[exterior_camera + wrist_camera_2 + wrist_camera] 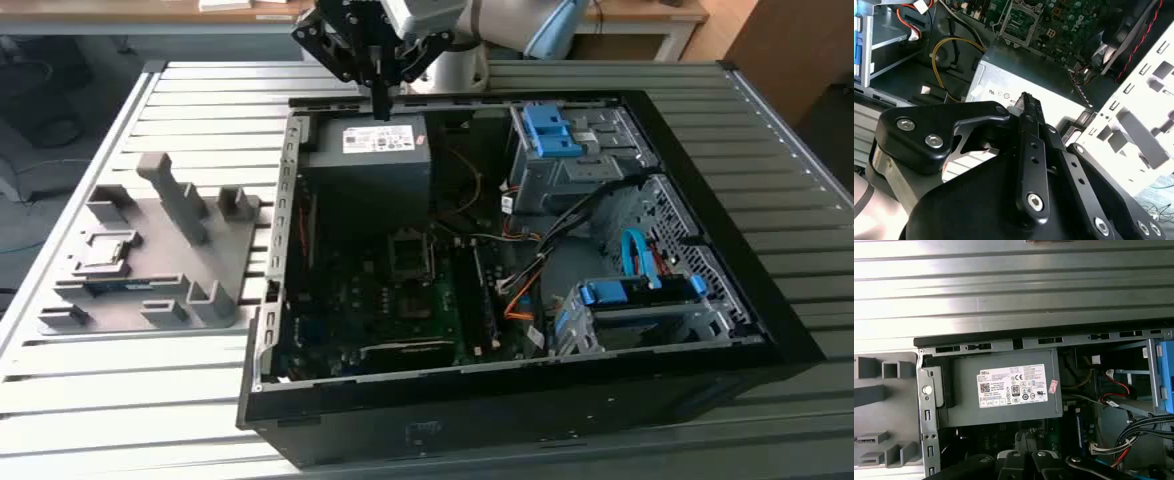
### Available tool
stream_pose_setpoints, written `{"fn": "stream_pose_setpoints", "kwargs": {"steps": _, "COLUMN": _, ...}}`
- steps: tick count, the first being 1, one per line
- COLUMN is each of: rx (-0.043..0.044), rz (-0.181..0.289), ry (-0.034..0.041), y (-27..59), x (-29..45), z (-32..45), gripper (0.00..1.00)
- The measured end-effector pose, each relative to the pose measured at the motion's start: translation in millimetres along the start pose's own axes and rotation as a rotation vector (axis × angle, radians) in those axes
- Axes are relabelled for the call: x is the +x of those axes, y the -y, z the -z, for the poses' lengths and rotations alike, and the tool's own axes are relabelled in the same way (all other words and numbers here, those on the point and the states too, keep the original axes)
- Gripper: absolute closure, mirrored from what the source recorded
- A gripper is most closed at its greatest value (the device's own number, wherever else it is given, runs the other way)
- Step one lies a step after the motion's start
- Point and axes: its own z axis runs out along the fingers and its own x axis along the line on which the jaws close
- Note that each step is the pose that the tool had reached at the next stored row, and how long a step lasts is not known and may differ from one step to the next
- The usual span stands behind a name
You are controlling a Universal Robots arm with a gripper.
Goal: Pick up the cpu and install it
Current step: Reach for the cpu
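Fingers together, the gripper (382, 108) hangs over the white-labelled grey box (367, 170) in the computer case (534, 420), while what looks like the cpu (112, 248) lies flat in the grey holder (220, 245).

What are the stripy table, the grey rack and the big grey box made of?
The table looks like bare metal: ribbed slats that shine pale in the light. The rack looks like dull grey plastic, with no shine, though painted metal is possible. The box looks like thin sheet metal, smooth grey with a faint sheen.
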Motion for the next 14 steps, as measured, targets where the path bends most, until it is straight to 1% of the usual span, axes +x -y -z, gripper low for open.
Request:
{"fn": "stream_pose_setpoints", "kwargs": {"steps": 4, "rx": 0.0000, "rz": 0.000, "ry": 0.0000, "y": 0.0, "x": 0.0, "z": 0.0, "gripper": 0.90}}
{"fn": "stream_pose_setpoints", "kwargs": {"steps": 6, "rx": 0.0001, "rz": 0.000, "ry": 0.0000, "y": 0.2, "x": 1.8, "z": 0.1, "gripper": 0.90}}
{"fn": "stream_pose_setpoints", "kwargs": {"steps": 8, "rx": 0.0000, "rz": 0.000, "ry": 0.0012, "y": 0.7, "x": 9.6, "z": 0.3, "gripper": 0.90}}
{"fn": "stream_pose_setpoints", "kwargs": {"steps": 14, "rx": -0.0006, "rz": 0.000, "ry": 0.0078, "y": 2.8, "x": 36.9, "z": 1.0, "gripper": 0.90}}
